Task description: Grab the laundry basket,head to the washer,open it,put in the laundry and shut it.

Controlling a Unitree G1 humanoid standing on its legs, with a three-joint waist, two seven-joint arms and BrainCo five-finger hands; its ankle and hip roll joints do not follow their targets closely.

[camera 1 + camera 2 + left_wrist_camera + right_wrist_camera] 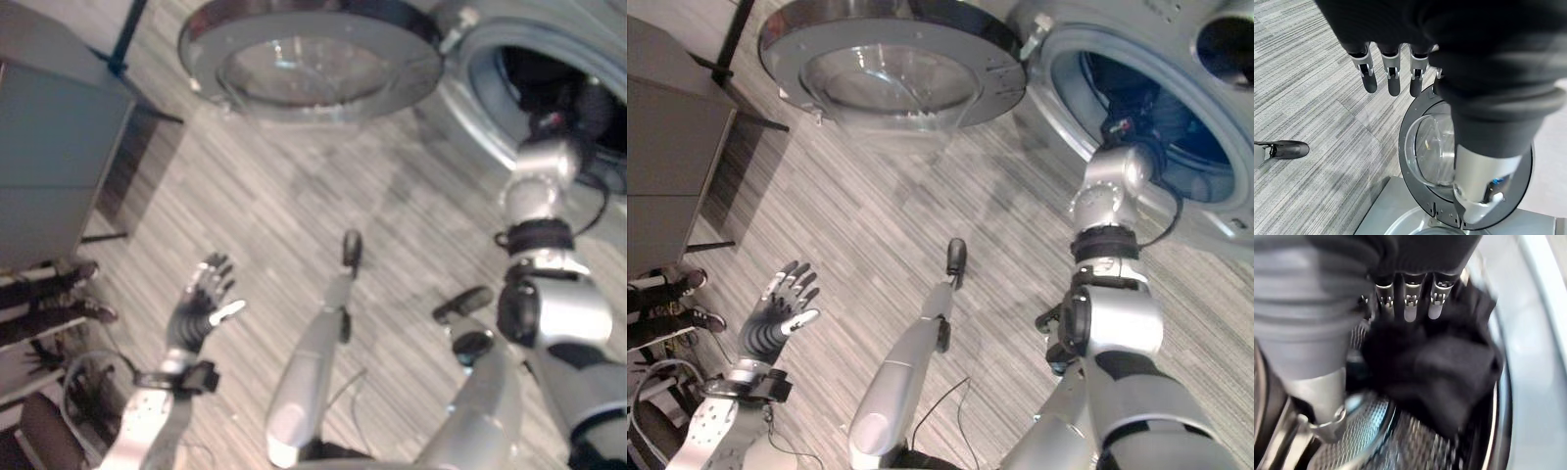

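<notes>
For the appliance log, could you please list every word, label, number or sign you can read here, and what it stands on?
No text can be read in these views.
Washer: no legible label, number or sign on its front around the opening.
Washer door: open, plain glass and rim, no marking.
Grey cabinet: blank sides.
Dark laundry at the right hand inside the drum: no tag visible.

Grey striped floor point(294, 196), grey cabinet point(49, 166)
</notes>
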